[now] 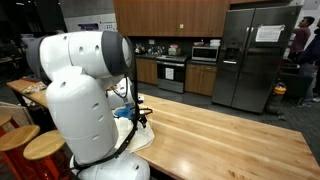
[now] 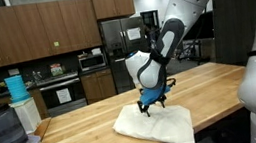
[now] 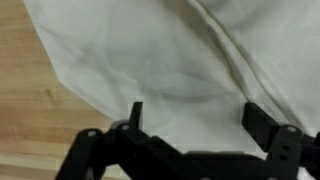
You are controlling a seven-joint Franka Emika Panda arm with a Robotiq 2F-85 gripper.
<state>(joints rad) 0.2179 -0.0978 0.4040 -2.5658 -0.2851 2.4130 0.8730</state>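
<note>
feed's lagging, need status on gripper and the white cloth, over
Gripper open, just above white cloth, contact unclear. Cloth crumpled on wooden table, not gripped. Containers at table's end, close together.

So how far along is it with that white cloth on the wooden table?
Done: the gripper is placed close over the white cloth. In hand: nothing yet; the wrist view shows the jaws standing open with cloth between them. Left: probably the grasp itself, as the cloth lies rumpled on the wooden table.
</note>
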